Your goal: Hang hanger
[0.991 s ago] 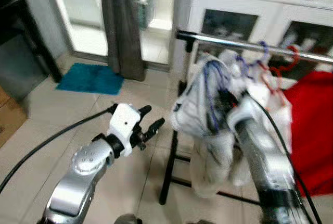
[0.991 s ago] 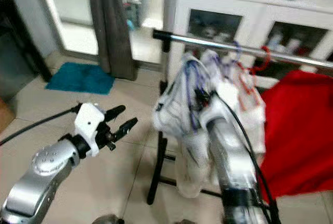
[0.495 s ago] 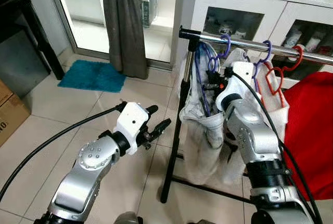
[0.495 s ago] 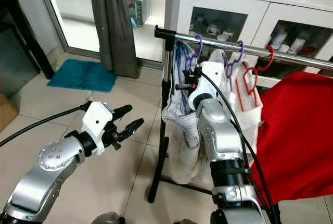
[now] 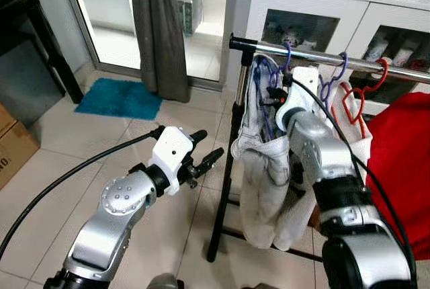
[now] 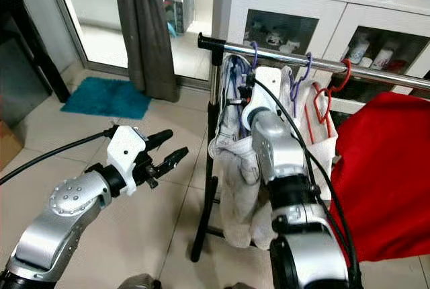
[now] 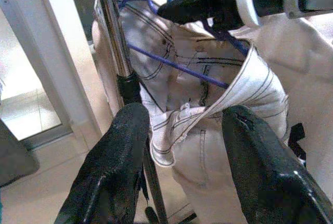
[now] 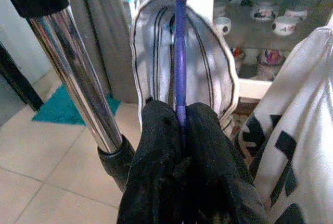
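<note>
Hook of purple hanger (image 5: 287, 48) now over rail (image 5: 349, 62); my right end effector (image 8: 179, 130) still pinches it; left end effector (image 5: 207, 149) open, idle.

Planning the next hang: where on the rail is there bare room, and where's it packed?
Bare rail runs between its black end cap and the purple hanger hook held by the right gripper. From there to the red hanger, hooks and garments crowd it.

A teal mat (image 5: 119, 99) and grey curtain (image 5: 158, 30) lie beyond the left end effector (image 5: 207, 150), while a red cloth (image 5: 400, 161) hangs beside the right end effector (image 5: 269, 96), before a white cabinet (image 5: 322, 7).
</note>
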